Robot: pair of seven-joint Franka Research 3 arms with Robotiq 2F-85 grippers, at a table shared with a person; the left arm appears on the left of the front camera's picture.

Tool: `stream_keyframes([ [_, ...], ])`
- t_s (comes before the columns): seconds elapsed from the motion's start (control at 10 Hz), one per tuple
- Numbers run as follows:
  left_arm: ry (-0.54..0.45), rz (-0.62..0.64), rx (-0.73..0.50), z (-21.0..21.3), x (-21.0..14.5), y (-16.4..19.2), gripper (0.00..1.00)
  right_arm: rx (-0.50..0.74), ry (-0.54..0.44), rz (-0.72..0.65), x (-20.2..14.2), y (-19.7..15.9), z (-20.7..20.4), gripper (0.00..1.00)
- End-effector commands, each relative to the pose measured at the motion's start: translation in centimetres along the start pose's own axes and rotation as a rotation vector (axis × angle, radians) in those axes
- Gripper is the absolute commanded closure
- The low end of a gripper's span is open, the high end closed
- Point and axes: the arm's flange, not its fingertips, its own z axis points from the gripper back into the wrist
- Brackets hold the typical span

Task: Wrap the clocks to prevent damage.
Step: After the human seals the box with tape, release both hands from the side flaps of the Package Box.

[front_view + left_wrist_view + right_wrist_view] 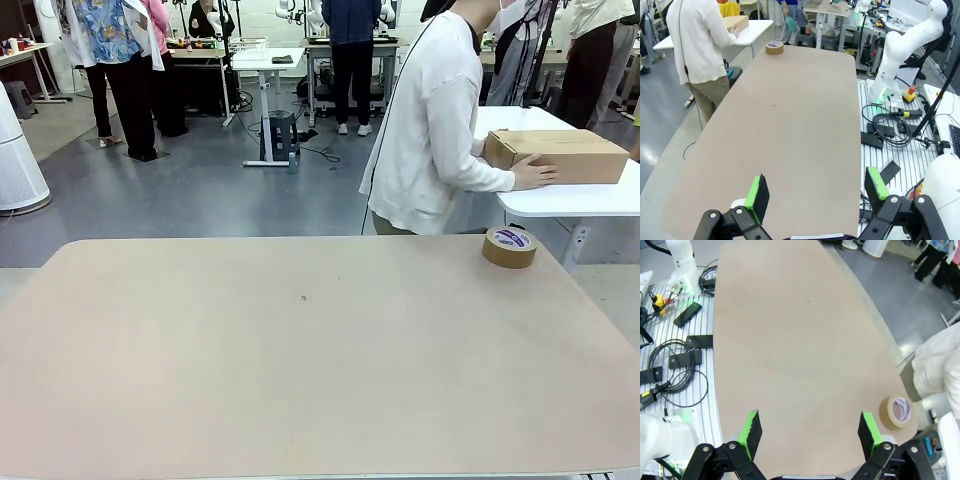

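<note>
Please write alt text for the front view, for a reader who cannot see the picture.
A wide beige table carries a brown roll of packing tape near its far right edge. Behind it, a person in a white long-sleeved top is turned to the right, with a hand on a brown cardboard carton that rests on a white side table.

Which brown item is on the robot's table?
The tape roll, at the far right corner. The cardboard carton sits on the white side table under the person's hand.
</note>
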Motion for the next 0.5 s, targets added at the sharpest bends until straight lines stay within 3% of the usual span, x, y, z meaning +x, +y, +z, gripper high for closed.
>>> stream_keyframes([
  [0.0, -0.005, -0.011, 0.005, 0.05, 0.06, -0.2, 0.0, 0.001, -0.016, 0.006, 0.02, -0.09, -0.14, 0.0],
  [0.4, -0.005, -0.011, 0.005, 0.05, 0.06, -0.2, 0.0, 0.001, -0.016, 0.006, 0.02, -0.09, -0.14, 0.0],
])
